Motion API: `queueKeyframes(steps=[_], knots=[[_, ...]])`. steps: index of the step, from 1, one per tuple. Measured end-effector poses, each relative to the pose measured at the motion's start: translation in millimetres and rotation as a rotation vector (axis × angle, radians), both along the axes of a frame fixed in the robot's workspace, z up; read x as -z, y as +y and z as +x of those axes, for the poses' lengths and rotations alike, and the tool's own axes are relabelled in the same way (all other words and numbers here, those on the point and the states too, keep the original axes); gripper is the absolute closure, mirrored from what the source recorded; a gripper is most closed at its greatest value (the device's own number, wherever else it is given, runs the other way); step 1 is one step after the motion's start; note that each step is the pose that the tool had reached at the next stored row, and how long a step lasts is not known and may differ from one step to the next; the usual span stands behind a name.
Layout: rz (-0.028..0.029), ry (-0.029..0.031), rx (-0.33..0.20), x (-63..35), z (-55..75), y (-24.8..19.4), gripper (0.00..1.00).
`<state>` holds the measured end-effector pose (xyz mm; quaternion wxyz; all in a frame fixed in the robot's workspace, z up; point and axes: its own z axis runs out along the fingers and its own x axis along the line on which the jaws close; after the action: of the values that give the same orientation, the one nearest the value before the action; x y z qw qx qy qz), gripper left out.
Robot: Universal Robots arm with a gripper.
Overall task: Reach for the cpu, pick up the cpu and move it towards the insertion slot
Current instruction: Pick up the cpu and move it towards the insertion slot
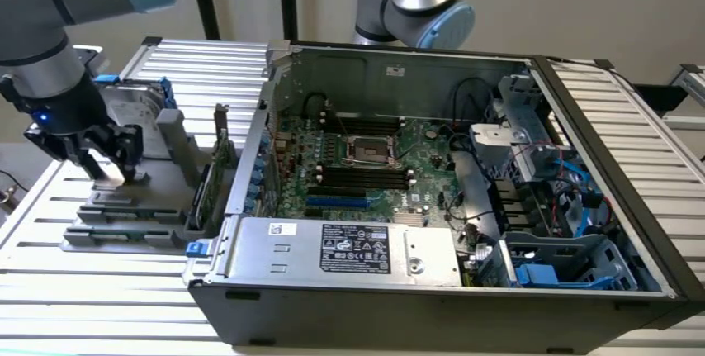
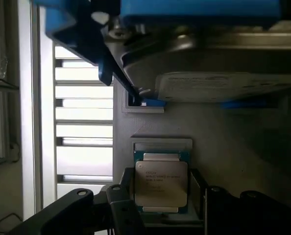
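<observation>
The cpu (image 2: 161, 183), a small square chip with a silvery top and green edge, lies flat in a recess of the grey holder (image 1: 154, 207) at the exterior view's left. My gripper (image 1: 112, 170) is lowered onto that holder. In the wrist view the gripper (image 2: 162, 188) stands open, its black fingers (image 2: 123, 196) close on either side of the chip, with a thin gap still showing on one side. The insertion slot (image 1: 369, 151), a shiny metal frame around a dark centre, sits on the motherboard inside the open computer case (image 1: 617, 166).
A silver hard drive with blue rails (image 2: 209, 73) stands just behind the chip on the holder. Upright green cards (image 1: 220, 166) stand between the holder and the case wall. A second arm (image 1: 424, 1) hangs behind the case. Slatted table (image 1: 66, 290) all around.
</observation>
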<state>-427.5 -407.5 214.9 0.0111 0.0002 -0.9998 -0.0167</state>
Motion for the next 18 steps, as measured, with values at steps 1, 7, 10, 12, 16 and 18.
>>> queueKeyframes(steps=[1, 7, 10, 12, 16, 18], knots=[[0.0000, 0.0002, 0.000, -4.9, 0.6, 0.0, 0.46], [0.0000, 0.0002, 0.000, -31.9, 4.7, 0.0, 0.46], [0.0000, 0.0003, 0.000, -45.7, 7.4, 0.0, 0.46], [0.0001, 0.0003, 0.000, -54.8, 9.5, 0.0, 0.46], [0.0000, 0.0004, 0.000, -72.9, 15.4, 0.0, 0.46], [0.0001, 0.0003, 0.000, -82.1, 19.4, 0.0, 0.46]])
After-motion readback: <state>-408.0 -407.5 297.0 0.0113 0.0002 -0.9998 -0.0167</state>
